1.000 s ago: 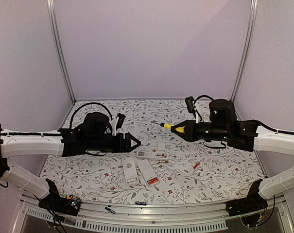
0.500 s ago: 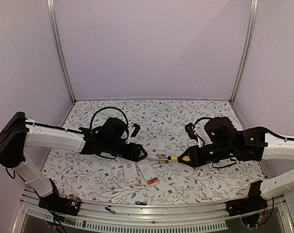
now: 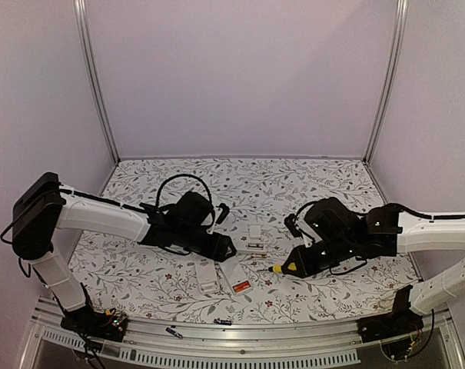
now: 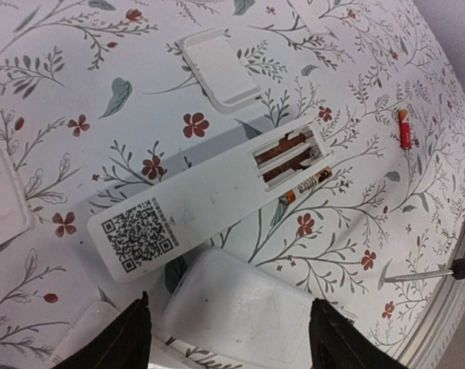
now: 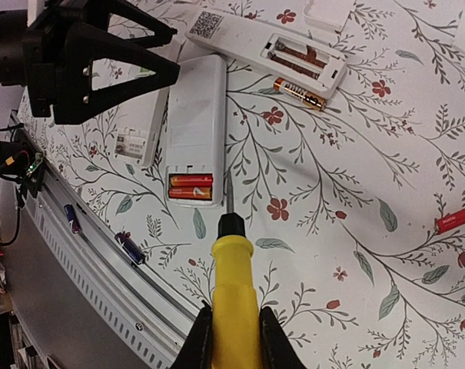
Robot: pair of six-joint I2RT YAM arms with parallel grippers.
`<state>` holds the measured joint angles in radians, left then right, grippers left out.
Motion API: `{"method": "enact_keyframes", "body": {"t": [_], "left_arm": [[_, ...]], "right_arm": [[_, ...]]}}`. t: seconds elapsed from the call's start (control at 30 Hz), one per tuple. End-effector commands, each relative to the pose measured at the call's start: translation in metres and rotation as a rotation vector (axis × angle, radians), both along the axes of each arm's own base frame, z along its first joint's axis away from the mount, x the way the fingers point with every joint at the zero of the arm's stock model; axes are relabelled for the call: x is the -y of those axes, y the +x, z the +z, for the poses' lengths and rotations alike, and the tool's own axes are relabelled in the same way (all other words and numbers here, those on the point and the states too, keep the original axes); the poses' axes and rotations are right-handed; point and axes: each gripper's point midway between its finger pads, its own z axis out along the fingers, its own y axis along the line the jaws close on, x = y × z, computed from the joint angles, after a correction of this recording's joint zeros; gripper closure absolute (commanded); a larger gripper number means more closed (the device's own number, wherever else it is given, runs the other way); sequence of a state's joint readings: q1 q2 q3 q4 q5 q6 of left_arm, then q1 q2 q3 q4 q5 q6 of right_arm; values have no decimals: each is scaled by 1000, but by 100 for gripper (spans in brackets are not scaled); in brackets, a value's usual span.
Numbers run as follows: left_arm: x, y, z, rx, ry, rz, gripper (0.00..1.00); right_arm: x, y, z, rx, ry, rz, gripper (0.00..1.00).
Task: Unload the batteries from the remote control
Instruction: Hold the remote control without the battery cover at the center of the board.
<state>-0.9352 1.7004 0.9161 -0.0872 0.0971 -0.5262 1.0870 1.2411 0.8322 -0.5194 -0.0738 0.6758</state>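
Observation:
A white remote control (image 5: 194, 115) lies back up with two red-orange batteries (image 5: 190, 187) in its open compartment. My left gripper (image 4: 232, 338) is open, and its black fingers (image 4: 132, 338) straddle the other end of this remote (image 4: 247, 311) with a gap on each side. My right gripper (image 5: 232, 338) is shut on a yellow-handled screwdriver (image 5: 232, 284). The screwdriver's tip is just right of those batteries. A second remote (image 4: 178, 223) with a QR code has an empty compartment (image 4: 290, 157), and a loose battery (image 4: 309, 184) lies beside it. A red battery (image 5: 456, 221) lies farther right.
A white battery cover (image 4: 220, 69) lies beyond the QR remote. A third white remote (image 3: 207, 274) sits left of the straddled one. Two dark batteries (image 5: 72, 217) lie along the metal rail (image 5: 86, 254) at the table's near edge. Purple walls enclose the table.
Both arms have come down and inward toward the remotes. The left gripper has dropped over one remote's end. The right arm has swung the screwdriver down beside that remote's batteries.

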Motion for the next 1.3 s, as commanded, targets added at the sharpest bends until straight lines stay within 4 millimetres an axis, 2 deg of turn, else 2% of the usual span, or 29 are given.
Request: {"method": "enact_keyframes", "body": {"t": [0.0,0.27,0.6,1.03,1.27], "left_arm": [[1,-1,-4,36,58,-21,30],[7,-10,-14,53,107,-95,27],[11,-21,-27,58,160,-172,23],[10,-19,-33,111,267,-172,15],[8,-16,-35,133,308,-158,13]], "right_arm": [[-10,-8,-3,-9,5,63,100],[-23,-11,-9,-19,-12,94,100],[-30,-13,-13,-26,-26,109,100],[-32,-14,-4,-22,-16,104,100],[-34,-15,-7,-22,-18,97,100]]}}
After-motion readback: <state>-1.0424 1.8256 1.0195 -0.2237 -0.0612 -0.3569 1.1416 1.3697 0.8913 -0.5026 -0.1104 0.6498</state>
